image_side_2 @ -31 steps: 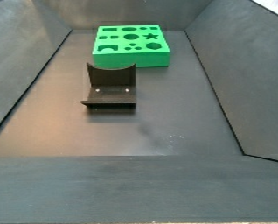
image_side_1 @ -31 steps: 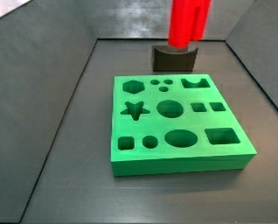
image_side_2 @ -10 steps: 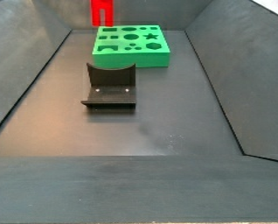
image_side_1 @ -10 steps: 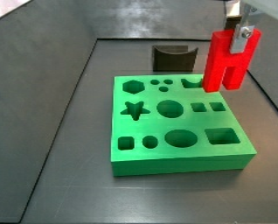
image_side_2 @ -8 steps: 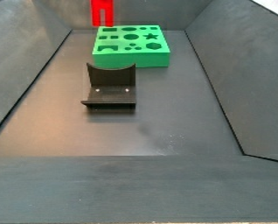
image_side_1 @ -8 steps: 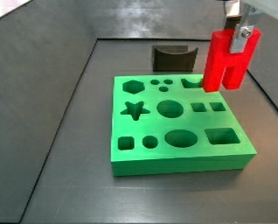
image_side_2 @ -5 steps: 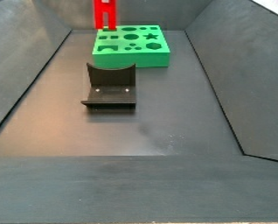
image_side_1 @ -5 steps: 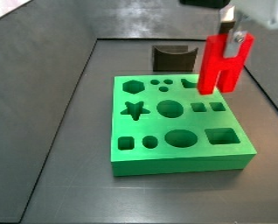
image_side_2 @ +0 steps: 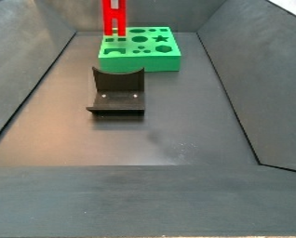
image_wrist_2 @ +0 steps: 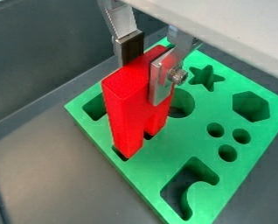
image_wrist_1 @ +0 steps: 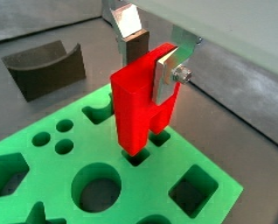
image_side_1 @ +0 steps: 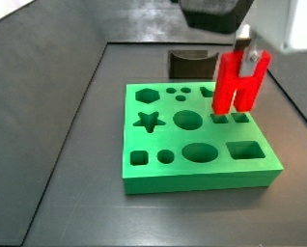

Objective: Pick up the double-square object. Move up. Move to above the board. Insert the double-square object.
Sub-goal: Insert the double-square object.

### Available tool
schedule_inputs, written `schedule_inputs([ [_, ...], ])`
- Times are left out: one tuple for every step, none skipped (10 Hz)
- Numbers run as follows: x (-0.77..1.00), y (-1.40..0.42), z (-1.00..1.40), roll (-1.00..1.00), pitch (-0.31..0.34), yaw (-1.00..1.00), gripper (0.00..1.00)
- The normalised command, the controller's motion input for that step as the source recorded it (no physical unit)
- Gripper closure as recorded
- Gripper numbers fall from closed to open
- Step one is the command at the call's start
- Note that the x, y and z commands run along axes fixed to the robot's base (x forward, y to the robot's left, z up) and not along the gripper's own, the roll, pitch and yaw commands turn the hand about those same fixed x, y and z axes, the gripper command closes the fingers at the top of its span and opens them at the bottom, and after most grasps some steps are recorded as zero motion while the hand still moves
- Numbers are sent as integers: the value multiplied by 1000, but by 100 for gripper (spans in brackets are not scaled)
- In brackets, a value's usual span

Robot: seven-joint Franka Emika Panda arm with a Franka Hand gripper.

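My gripper [image_wrist_1: 149, 54] is clamped on one bright red plastic double-square object [image_wrist_1: 144, 101], its silver fingers [image_wrist_2: 163, 70] pressed against the piece's upper part in both wrist views. I hold the piece upright over the one thick green rectangular board [image_side_1: 195, 159], and its two bars reach down toward a pair of small square holes near the board's edge; in a side view [image_side_1: 237, 83] the lower ends hover just above the board's top there. One dark grey curved block [image_wrist_1: 45, 67] stands behind the board.
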Motion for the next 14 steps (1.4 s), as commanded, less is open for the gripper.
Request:
schedule_inputs([
  [0, -151, -337, 130, 0, 0, 100],
  [0, -191, -363, 160, 0, 0, 100],
  [0, -197, -374, 136, 0, 0, 100],
  [0, -180, -366, 124, 0, 0, 100],
  [11, -157, -380, 117, 0, 0, 100],
  [306, -114, -343, 116, 61, -43, 100],
  [477, 0, -366, 127, 74, -157, 100],
  [211, 0, -417, 250, 139, -126, 100],
  [60, 6, -391, 239, 131, -71, 100],
  [0, 86, -349, 199, 124, -34, 100],
  [0, 134, -331, 199, 154, -40, 100],
  [166, 80, -254, 133, 154, -46, 100],
  [354, 0, -203, 124, 150, -34, 100],
  [457, -80, -211, 97, 146, -11, 100],
])
